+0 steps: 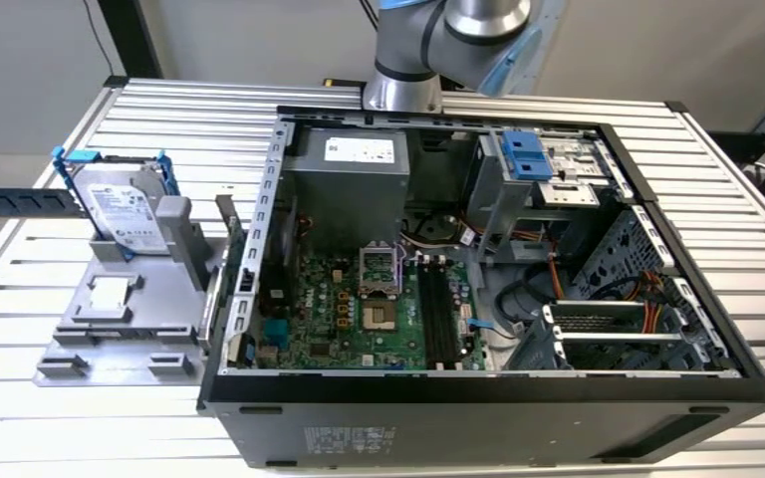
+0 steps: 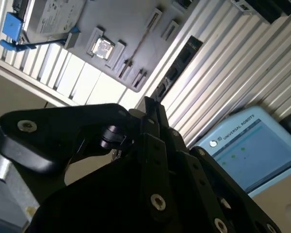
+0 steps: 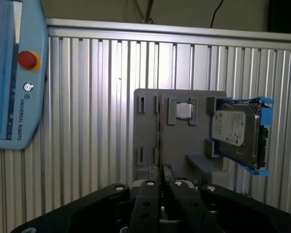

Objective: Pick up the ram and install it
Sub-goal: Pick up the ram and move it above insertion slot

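Slatted metal tabletop (image 1: 17,299) carries the ram (image 1: 228,231), standing on edge in the grey fixture tray (image 1: 130,334) at nine o'clock from the open computer case (image 1: 489,390), whose memory slots (image 1: 438,317) look bare, while the gripper (image 3: 160,170), jaws drawn together on nothing, hangs well apart from it, so neither pick-up nor installation is done.

Thin dark ram (image 3: 159,128) — upright on edge
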